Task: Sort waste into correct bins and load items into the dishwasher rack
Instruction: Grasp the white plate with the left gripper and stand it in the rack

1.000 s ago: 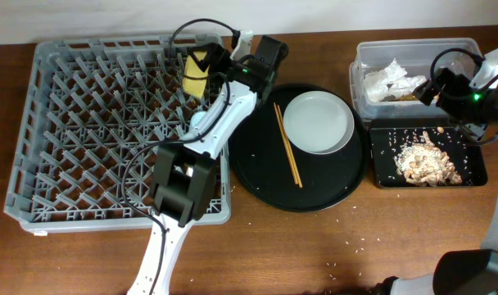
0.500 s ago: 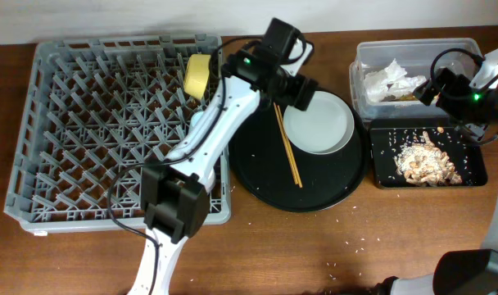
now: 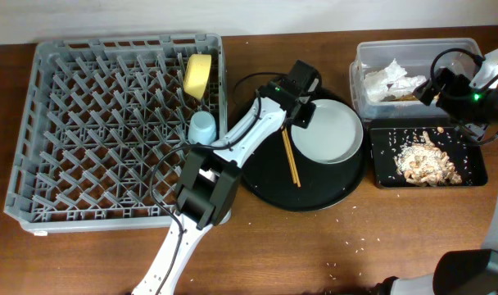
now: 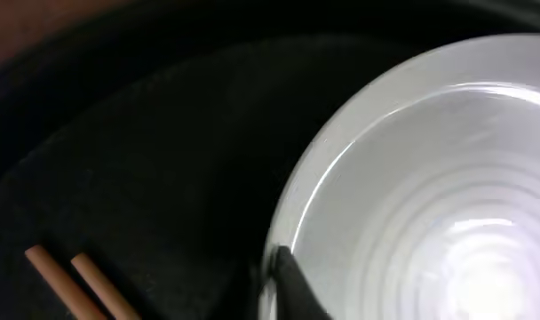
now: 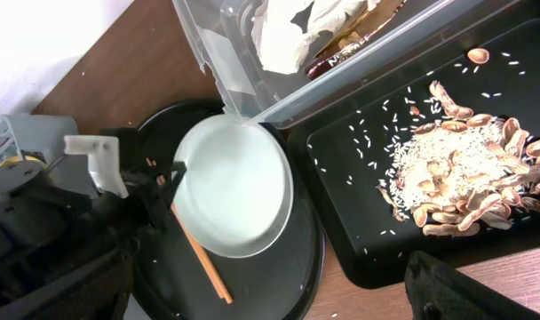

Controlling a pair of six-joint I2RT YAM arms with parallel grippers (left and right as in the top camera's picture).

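Left end effector (image 3: 302, 113) sits at the plate's (image 3: 337, 133) left rim, chopsticks (image 3: 290, 156) beside it; its jaws are closing on the rim. Right end effector (image 3: 435, 88) hovers over the tub (image 3: 417, 49), jaws wide open. Left wrist: one finger (image 4: 292, 284) touches the plate rim. Right wrist: scraps (image 5: 456, 169) in the black tray (image 5: 341, 222), napkins (image 5: 297, 31) in the tub.

Left tool (image 3: 302, 117) off the yellow bowl (image 3: 198, 75), now at the rightward-shifted white plate's (image 3: 337, 133) left rim.

White-linked, black-jointed left arm (image 3: 247, 131), looping black cables (image 3: 246, 79), green light (image 3: 275, 87).
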